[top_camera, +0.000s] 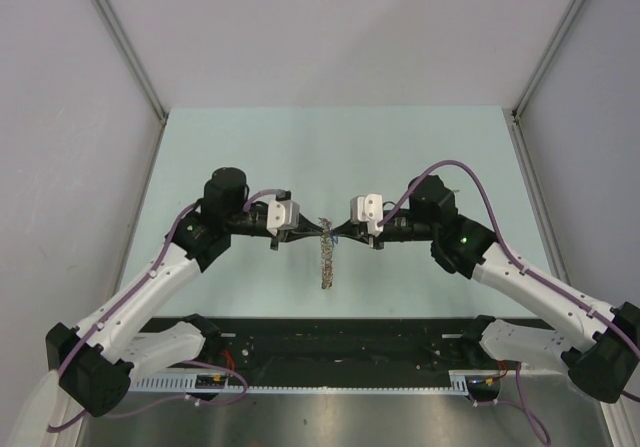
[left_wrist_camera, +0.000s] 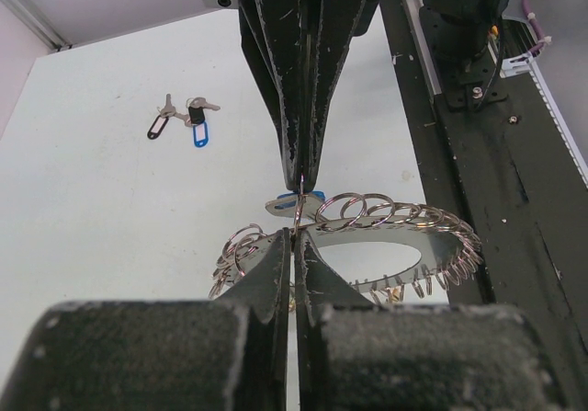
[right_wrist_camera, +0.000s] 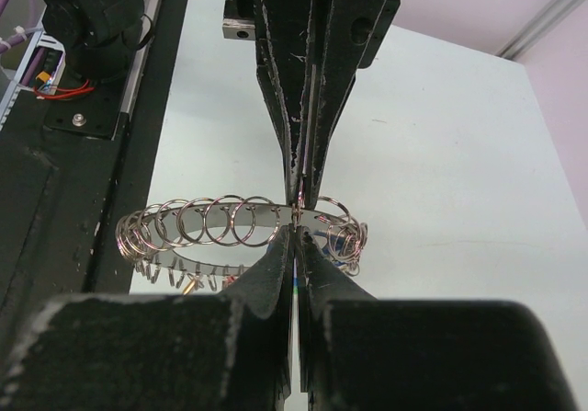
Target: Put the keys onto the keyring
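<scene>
Silver metal is seen in the middle of the top view, where the keyring (top_camera: 327, 252) is hung edge-on between the two tools above the pale green counter (top_camera: 250, 147). Its upper edge is pinched from the left side of the frame by the left tool (top_camera: 316, 229) and from the right side by the right tool (top_camera: 339, 229). Both are clenched on the keyring, with their tips nearly meeting. In the wrist views the ring is shown as a flat band strung with many small split rings (right_wrist_camera: 216, 220), spread sideways from the pinched spot. The loose keys (left_wrist_camera: 184, 121), one with a black tag (left_wrist_camera: 158, 128) and one with a blue tag (left_wrist_camera: 199, 134), are seen lying on the counter in the upper left of the left wrist view. They are well apart from the keyring and from both tools.
</scene>
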